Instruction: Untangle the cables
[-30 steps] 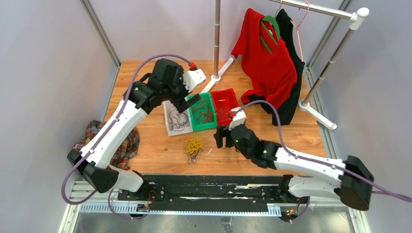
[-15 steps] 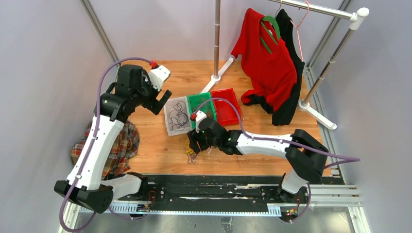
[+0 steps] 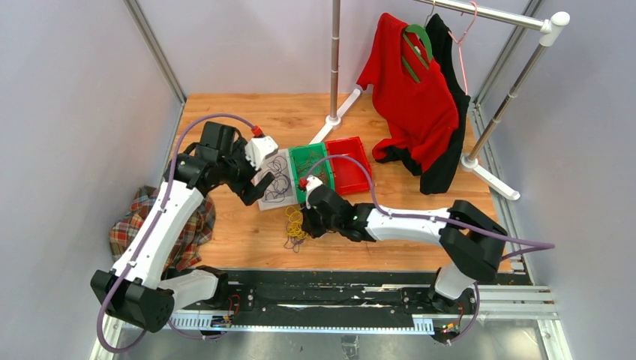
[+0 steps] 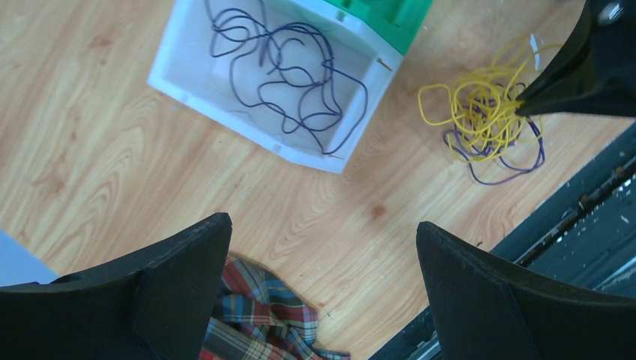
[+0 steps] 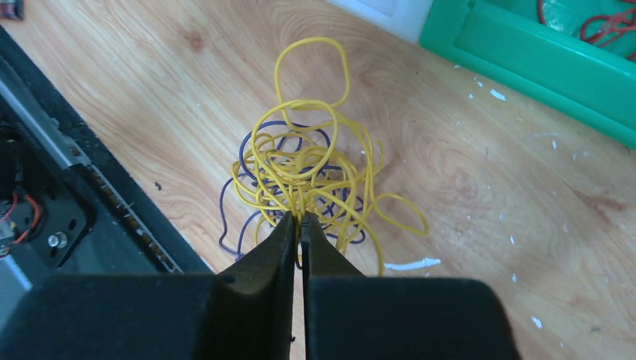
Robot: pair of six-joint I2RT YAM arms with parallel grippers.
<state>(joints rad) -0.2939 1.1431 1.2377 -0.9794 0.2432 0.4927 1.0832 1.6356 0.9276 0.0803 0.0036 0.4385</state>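
Observation:
A tangle of yellow and dark purple cables [image 3: 295, 225] [image 5: 300, 161] [image 4: 484, 112] lies on the wooden table near the front edge. My right gripper [image 5: 301, 219] [image 3: 307, 223] is shut, its tips pinching yellow strands at the near side of the tangle. More purple cables [image 4: 285, 75] lie loose in a white tray [image 4: 247, 124] [image 3: 262, 196]. Red-brown cables fill the green tray [image 3: 324, 187] beside it. My left gripper [image 4: 322, 225] [image 3: 253, 191] hangs wide open above bare wood, left of the tangle and the white tray, holding nothing.
A red tray [image 3: 349, 161] stands right of the green one. A plaid cloth [image 3: 191, 225] [image 4: 262, 315] lies at the table's left edge. A clothes rack with a red shirt [image 3: 412, 90] stands at the back right. A black rail [image 3: 322, 289] runs along the front.
My right gripper came in from the right onto the tangle and shut on yellow strands. My left arm came down some and now hangs to the left of the white tray, still well above the table.

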